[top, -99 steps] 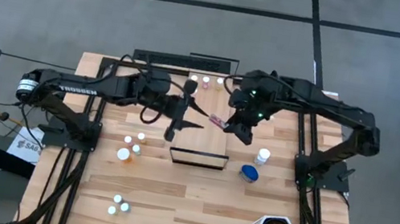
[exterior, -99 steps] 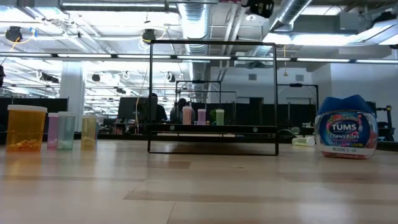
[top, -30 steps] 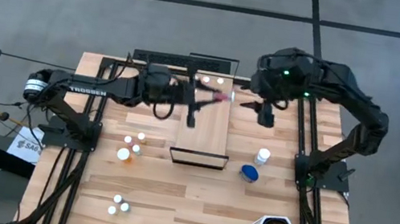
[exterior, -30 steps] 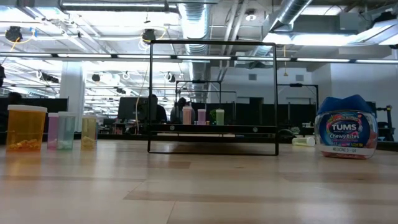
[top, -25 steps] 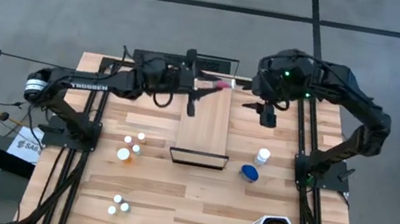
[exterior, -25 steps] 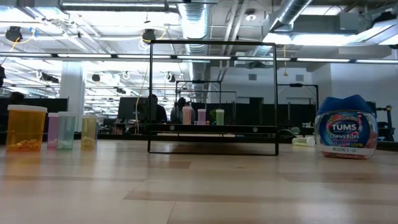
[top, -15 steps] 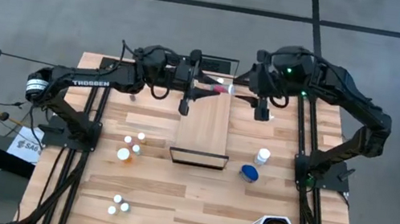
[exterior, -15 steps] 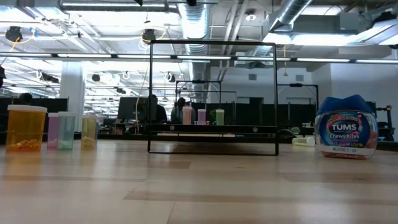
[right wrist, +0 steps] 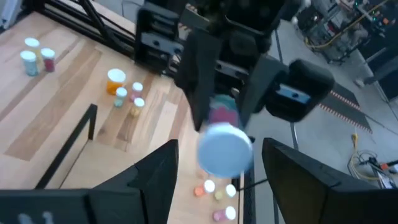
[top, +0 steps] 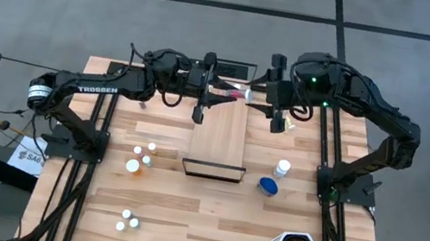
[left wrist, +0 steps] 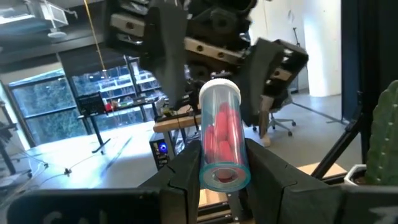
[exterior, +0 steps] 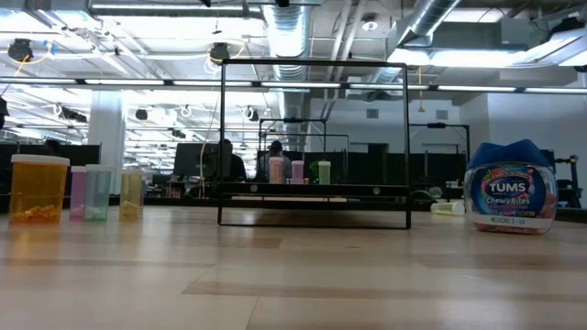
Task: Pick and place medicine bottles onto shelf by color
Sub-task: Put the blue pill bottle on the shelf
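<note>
Handover in mid-air: the left claw [top: 221,93] gripped a pink medicine bottle [top: 237,94] above the far end of the shelf [top: 220,135], near the top centre of the high view, while the right claw [top: 264,96] faced it with fingers spread wide, empty. In the left wrist view the pink medicine bottle [left wrist: 221,134] lay clamped between the fingers, its white cap pointing at the right arm. The risk appeared to lie in the transfer: a release before the right claw closed on the cap end would likely have dropped the bottle onto the shelf or worktop [top: 174,210], and a misaligned approach could have knocked it loose. Other bottles [top: 139,159] stood at lower left.
</note>
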`<action>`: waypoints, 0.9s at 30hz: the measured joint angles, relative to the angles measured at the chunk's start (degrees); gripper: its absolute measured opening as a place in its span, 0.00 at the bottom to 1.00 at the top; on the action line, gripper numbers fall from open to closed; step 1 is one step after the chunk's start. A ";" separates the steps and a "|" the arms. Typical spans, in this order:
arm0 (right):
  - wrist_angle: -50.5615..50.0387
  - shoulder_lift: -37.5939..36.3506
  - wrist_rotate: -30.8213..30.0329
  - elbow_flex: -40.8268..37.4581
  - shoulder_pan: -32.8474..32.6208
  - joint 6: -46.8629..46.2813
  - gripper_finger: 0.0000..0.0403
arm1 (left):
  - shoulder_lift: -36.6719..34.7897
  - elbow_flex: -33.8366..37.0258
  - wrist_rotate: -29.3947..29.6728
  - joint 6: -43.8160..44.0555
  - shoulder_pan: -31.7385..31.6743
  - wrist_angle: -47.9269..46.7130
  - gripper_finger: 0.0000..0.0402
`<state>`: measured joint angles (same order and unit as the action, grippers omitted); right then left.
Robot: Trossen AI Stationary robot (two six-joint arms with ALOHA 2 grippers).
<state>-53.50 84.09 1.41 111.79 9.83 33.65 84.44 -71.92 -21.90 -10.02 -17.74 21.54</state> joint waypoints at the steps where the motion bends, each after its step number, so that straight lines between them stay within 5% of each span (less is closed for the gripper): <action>1: 0.26 0.00 0.00 0.00 -0.33 0.00 0.63 | 0.00 0.00 0.16 0.00 0.00 0.04 0.21; 9: 0.37 0.04 0.01 0.00 -1.32 -0.25 0.61 | 0.00 0.00 0.15 0.00 0.02 0.51 0.21; 22: 2.01 0.48 -0.07 -0.07 -1.29 -0.76 0.29 | 0.00 0.00 0.16 0.22 0.04 0.41 0.21; 27: 1.95 0.46 -0.07 -0.07 -1.07 -1.54 0.27 | 0.00 0.00 0.17 0.74 0.04 0.33 0.21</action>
<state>-51.55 84.55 1.34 111.72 8.76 32.11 84.44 -71.92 -21.74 -9.28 -17.69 21.87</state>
